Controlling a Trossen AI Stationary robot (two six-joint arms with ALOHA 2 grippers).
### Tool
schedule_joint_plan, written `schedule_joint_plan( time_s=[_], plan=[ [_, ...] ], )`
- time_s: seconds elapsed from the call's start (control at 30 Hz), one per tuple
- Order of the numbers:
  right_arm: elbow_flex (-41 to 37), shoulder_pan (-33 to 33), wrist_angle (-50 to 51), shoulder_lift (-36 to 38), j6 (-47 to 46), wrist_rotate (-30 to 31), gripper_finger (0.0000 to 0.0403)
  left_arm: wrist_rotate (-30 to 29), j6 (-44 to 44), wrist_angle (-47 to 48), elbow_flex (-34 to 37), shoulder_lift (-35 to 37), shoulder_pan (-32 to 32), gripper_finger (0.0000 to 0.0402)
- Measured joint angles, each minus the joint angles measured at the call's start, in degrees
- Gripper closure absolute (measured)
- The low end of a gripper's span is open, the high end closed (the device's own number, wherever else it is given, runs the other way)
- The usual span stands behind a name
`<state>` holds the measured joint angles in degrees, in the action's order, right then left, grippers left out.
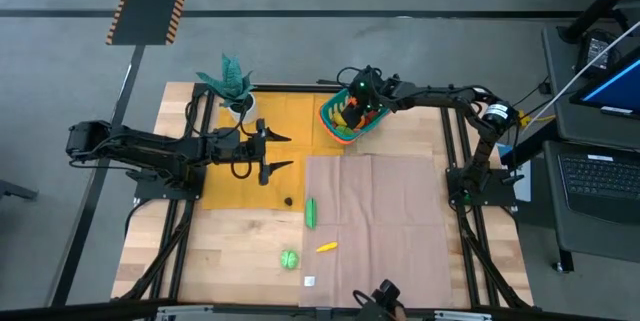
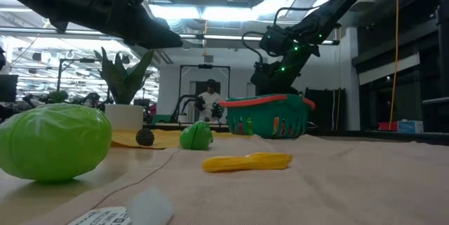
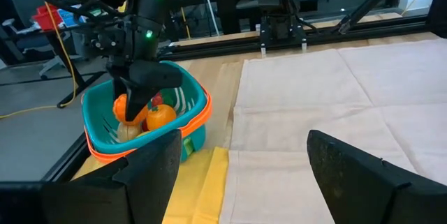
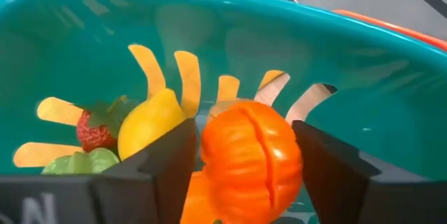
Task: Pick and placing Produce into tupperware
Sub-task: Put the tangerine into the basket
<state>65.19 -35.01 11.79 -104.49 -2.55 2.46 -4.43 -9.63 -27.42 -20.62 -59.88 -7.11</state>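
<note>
Above the wooden table [image 1: 230,251], right gripper [image 4: 244,175] releases an orange fruit [image 4: 251,158] inside the tupperware [image 1: 350,119] at the far edge; left gripper [image 1: 280,151] waits wide open over the yellow mat [image 1: 225,186].

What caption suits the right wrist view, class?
Right gripper releases an orange toy fruit into the teal tupperware, beside a lemon and strawberry.
</note>
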Motion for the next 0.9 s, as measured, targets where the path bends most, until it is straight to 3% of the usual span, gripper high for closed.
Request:
schedule_joint_plan(
  time_s=[0.3, 0.63, 0.9],
  plan=[
    [0.12, 0.05, 1.30, 0.28, -1.45, -0.21, 0.0112, 0.00, -0.02, -0.01, 0.00, 0.00, 0.01, 0.0100],
    [12.79, 0.38, 26.22, 0.33, -3.21, -0.73, 0.0110, 0.00, -2.09, -0.02, 0.00, 0.00, 0.01, 0.0100],
    [18.18, 0.66, 24.36, 0.37, -3.41, -0.69, 0.0110, 0.00, -2.10, -0.03, 0.00, 0.00, 0.01, 0.0100]
  ],
)
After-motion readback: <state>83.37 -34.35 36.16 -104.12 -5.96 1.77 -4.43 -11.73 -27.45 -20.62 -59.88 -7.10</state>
